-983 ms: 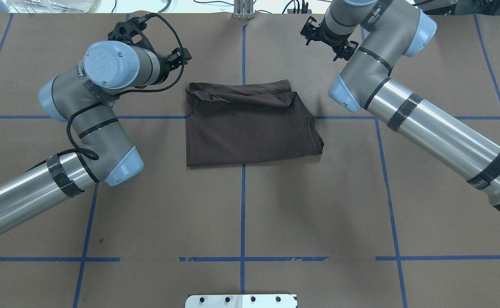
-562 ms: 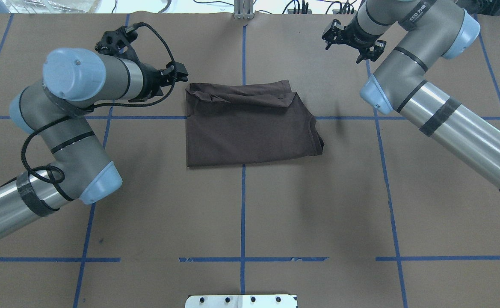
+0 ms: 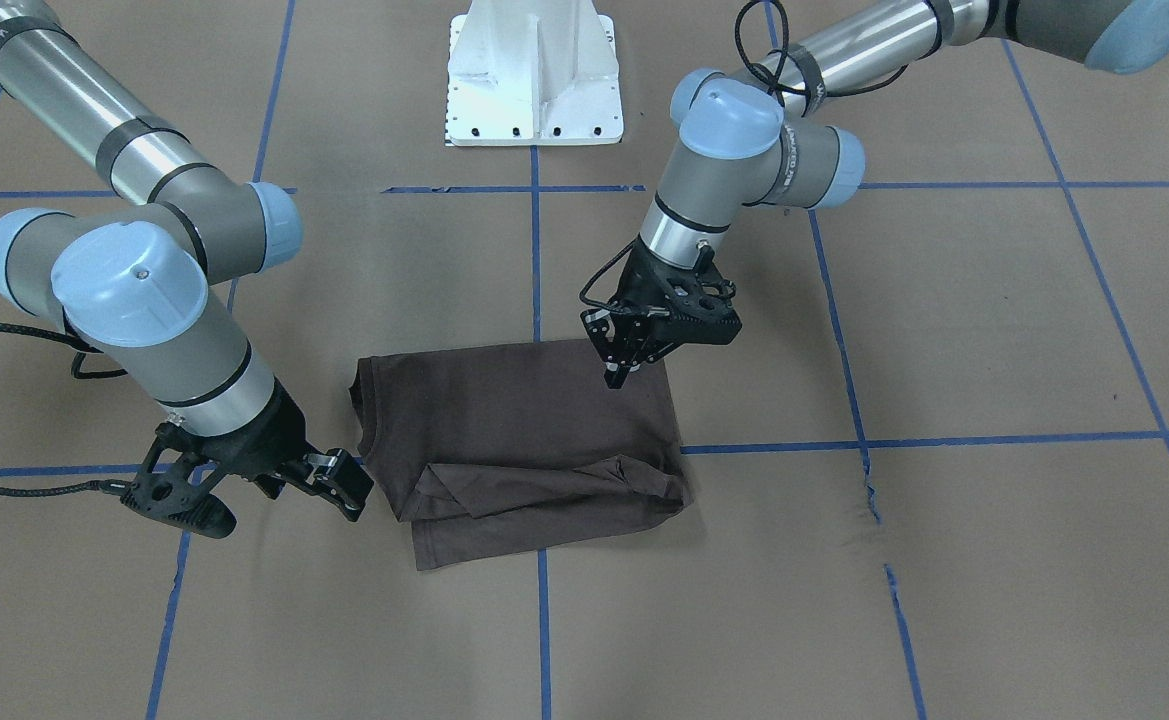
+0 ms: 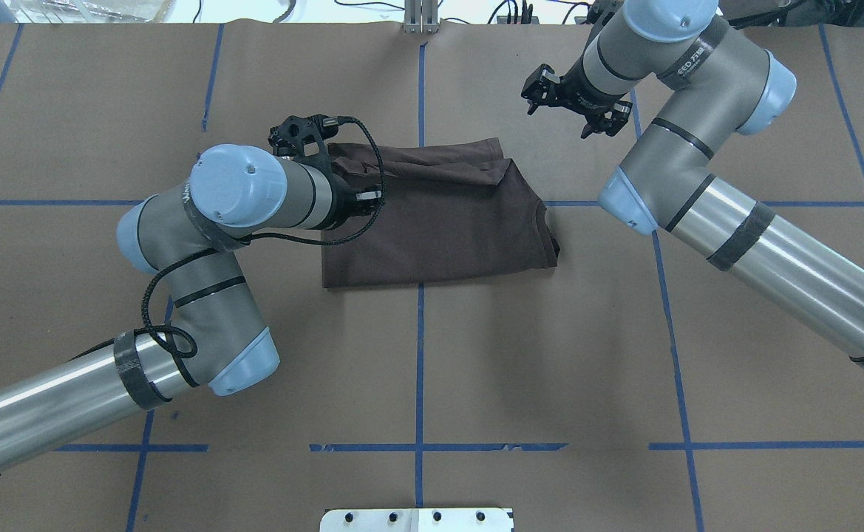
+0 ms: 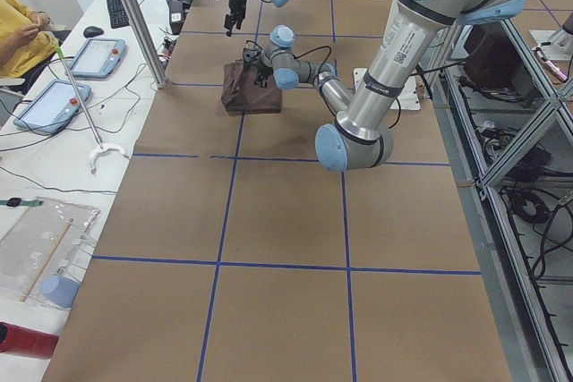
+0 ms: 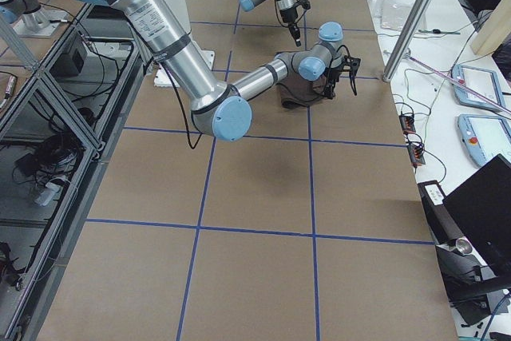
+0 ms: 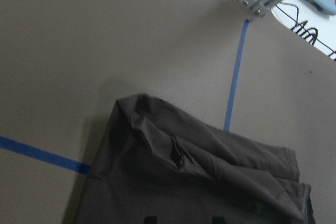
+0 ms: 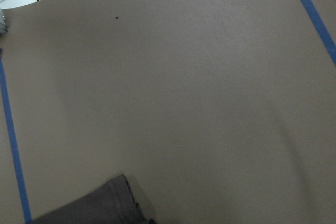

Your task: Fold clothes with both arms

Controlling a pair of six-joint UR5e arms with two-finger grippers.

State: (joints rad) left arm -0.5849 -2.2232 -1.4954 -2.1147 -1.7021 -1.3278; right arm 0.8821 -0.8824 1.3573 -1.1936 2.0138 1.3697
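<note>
The folded dark brown fabric T-shirt (image 3: 514, 420) lies directly below the nearly closed left gripper (image 3: 616, 372); the spread right gripper (image 3: 274, 505) hangs beside its collar.

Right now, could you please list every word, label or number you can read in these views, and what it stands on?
No text reads clearly in any view.
Pale lettering on the right arm, near its wrist: too blurred to read.
Pale lettering on the left arm: too blurred to read.
T-shirt: no lettering shows.

Opposite overhead and front views, two end-on side views, wrist cameras close by the T-shirt (image 7: 199, 171)
</note>
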